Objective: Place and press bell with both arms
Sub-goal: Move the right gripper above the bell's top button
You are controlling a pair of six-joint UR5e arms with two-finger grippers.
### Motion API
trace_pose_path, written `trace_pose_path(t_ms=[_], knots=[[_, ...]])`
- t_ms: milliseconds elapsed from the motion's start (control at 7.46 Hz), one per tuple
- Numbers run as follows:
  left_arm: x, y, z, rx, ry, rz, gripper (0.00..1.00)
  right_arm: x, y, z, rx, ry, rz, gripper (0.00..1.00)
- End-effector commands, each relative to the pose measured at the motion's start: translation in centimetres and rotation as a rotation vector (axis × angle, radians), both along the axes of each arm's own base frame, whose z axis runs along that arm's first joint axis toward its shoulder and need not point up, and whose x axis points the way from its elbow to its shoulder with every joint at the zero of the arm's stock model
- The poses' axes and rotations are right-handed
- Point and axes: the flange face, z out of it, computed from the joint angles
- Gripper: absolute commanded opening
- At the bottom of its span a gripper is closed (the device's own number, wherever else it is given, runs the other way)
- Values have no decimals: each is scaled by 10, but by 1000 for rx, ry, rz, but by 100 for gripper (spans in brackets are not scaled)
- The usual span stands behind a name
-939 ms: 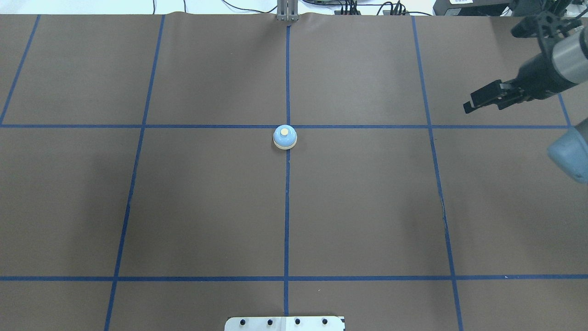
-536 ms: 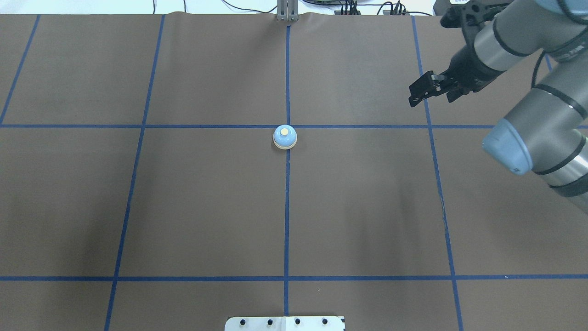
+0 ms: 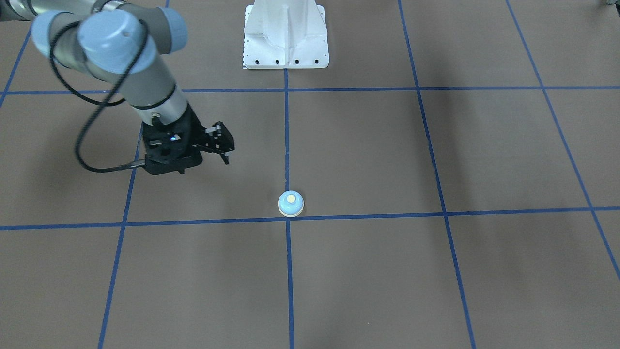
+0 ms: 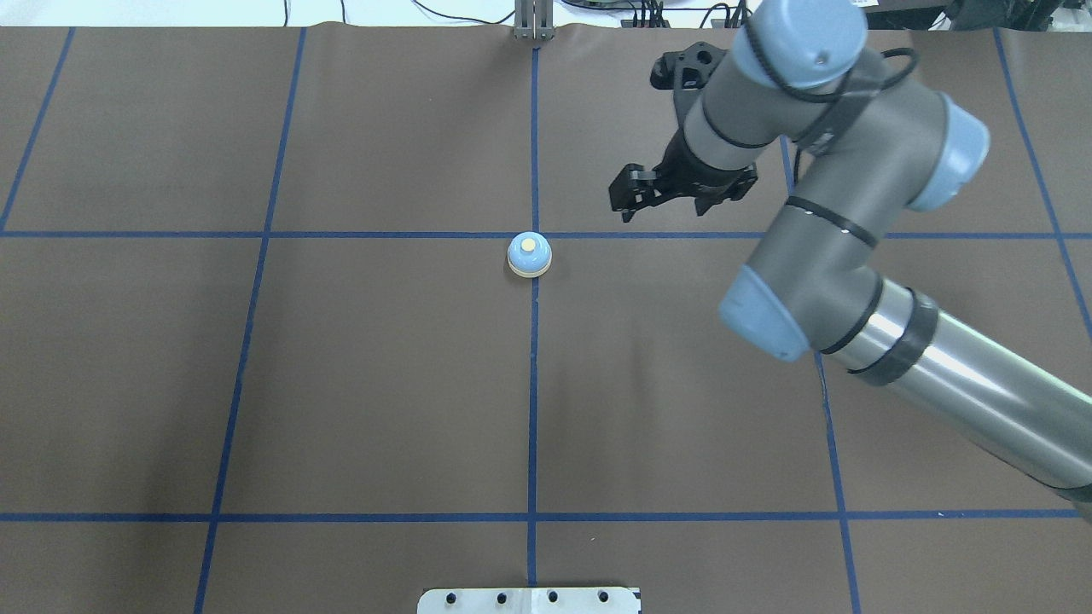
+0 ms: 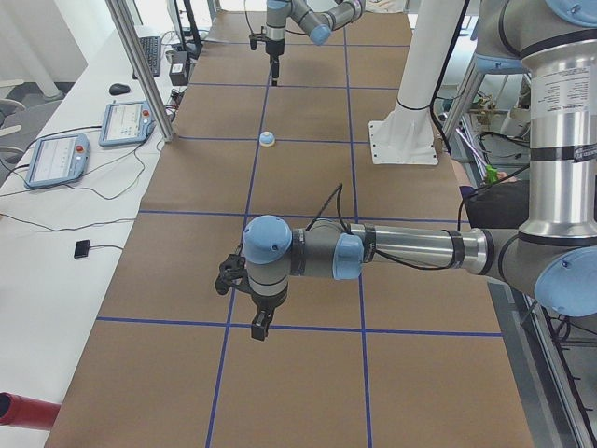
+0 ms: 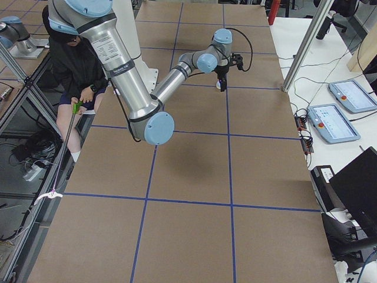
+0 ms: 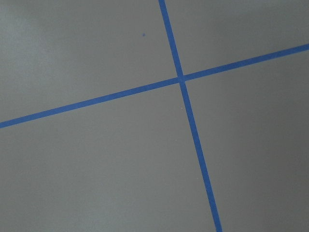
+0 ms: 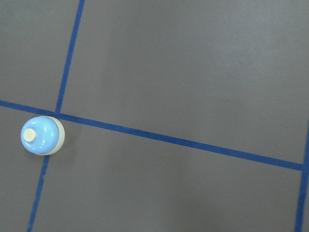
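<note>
The small light-blue bell [image 4: 529, 254] with a cream button stands upright on the brown table where two blue tape lines cross; it also shows in the front view [image 3: 290, 203] and the right wrist view [image 8: 42, 136]. My right gripper [image 4: 625, 200] hangs above the table to the right of the bell and a little beyond it, apart from it, and is open and empty; it also shows in the front view [image 3: 224, 150]. My left gripper [image 5: 259, 327] shows only in the left side view, far from the bell, over a tape line; it is empty, but I cannot tell whether it is open or shut.
The white bolted pedestal [image 3: 286, 39] stands at the robot's side of the table. Two tablets [image 5: 56, 159] lie on a side bench. A seated person [image 6: 82, 65] is beside the robot base. Blue tape lines [image 7: 181, 79] divide the brown table cover.
My right arm has swung in from the table's right edge toward the bell, and its gripper is now much closer to it. The bell has not moved.
</note>
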Motion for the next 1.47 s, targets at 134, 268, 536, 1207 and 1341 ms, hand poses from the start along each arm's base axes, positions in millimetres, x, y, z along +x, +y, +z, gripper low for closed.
trace_pose_path(t_ms=[134,268,536,1207,1341], knots=[[0,1,0,1,1,1,100,-131,-12,-67,-65,68,57,82],[0,1,0,1,1,1,100,-140,-14,-68,-68,79,50,51],[0,4,2,-3,2,1,100,-145,-15,-63,-71,86,46,0],[1,7,3,-4,5,2,100,-172,-35,-49,-65,86,44,0],[1,7,2,-2,5,2,100,-173,-36,-46,-69,88,44,0]])
